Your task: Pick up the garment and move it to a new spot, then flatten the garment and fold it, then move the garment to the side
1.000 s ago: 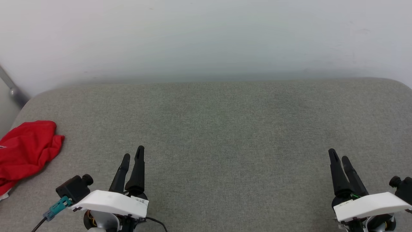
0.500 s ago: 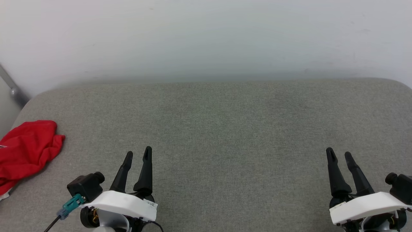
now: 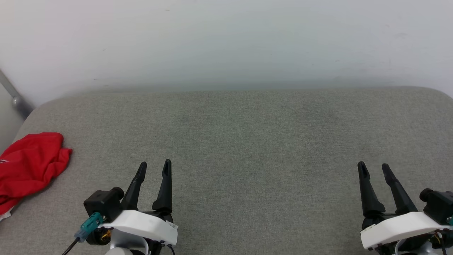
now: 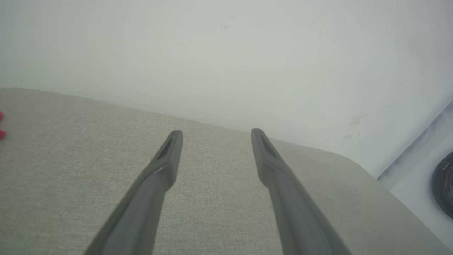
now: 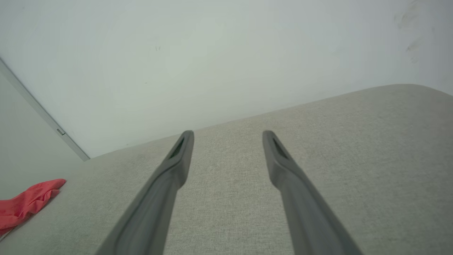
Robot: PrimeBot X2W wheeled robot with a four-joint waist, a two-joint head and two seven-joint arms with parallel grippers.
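The garment [image 3: 28, 166] lies crumpled in a red heap at the far left edge of the grey padded surface [image 3: 240, 141]; its letters and white sleeves are hidden in the folds. A strip of that red cloth, the garment [image 5: 26, 205], also shows low at the left of the right wrist view. My left gripper [image 3: 154, 168] stands open at the lower left, well to the right of the heap, with nothing between its fingers. My right gripper [image 3: 373, 169] stands open at the lower right, empty too.
A pale wall [image 3: 226, 42] rises right behind the padded surface. A grey metal bar [image 3: 14, 97] slants down at the far left beside the surface's rounded corner. A dark round object [image 4: 444, 184] sits beyond the surface's edge in the left wrist view.
Both grippers have stayed open. The left gripper has shifted a little to the right and the right gripper has risen slightly. The garment has not moved.
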